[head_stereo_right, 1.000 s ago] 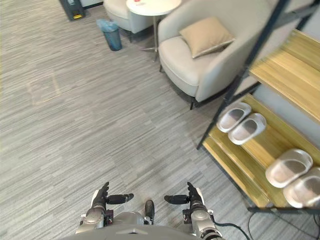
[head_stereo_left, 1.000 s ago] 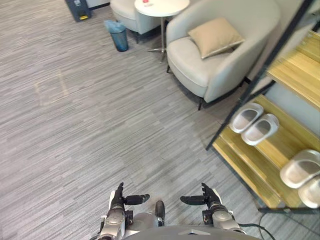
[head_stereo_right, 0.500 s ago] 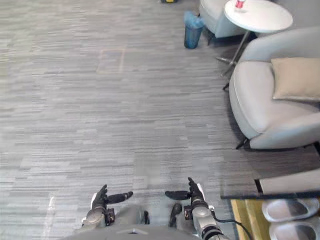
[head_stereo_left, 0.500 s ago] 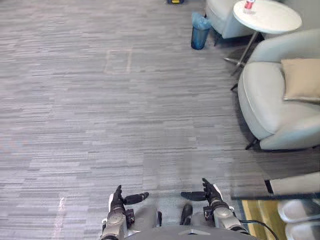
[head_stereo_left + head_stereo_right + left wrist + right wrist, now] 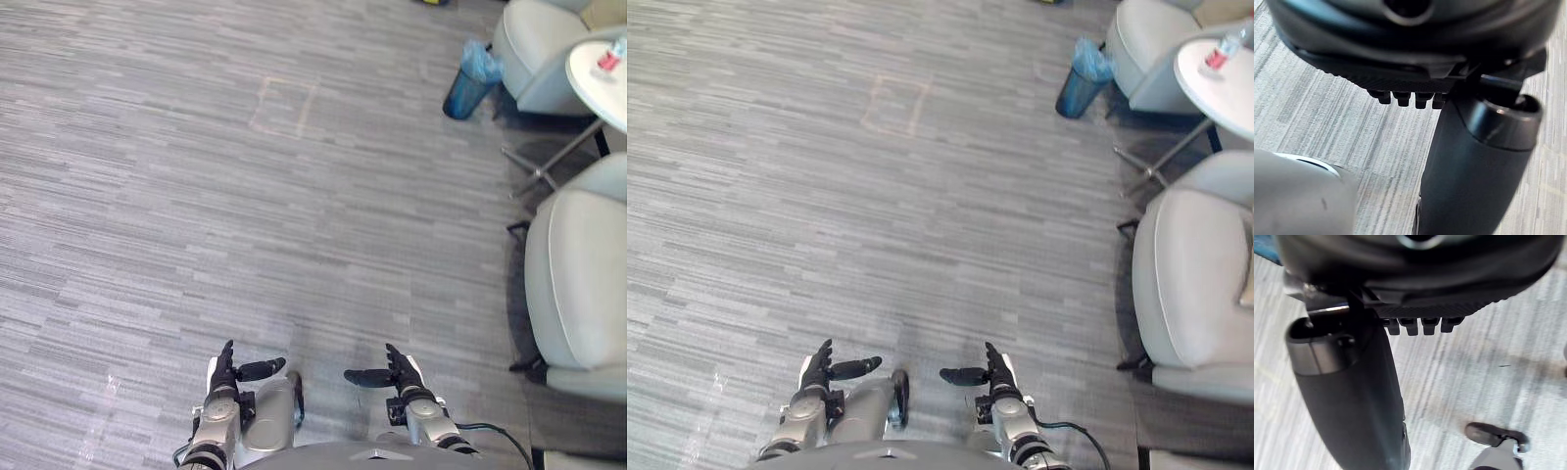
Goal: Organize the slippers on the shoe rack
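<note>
Left hand and right hand hang low before me, fingers straight, thumbs turned inward, both free of slippers. Grey striped carpet floor spreads ahead. Along its right edge stand a pale grey upholstered armchair, a round white side table and a blue plastic bin. I judge this a turning step, hands tucked, away from the slippers and rack that were in frame before. On the table stands a small red-labelled bottle, its print too small to read.
</note>
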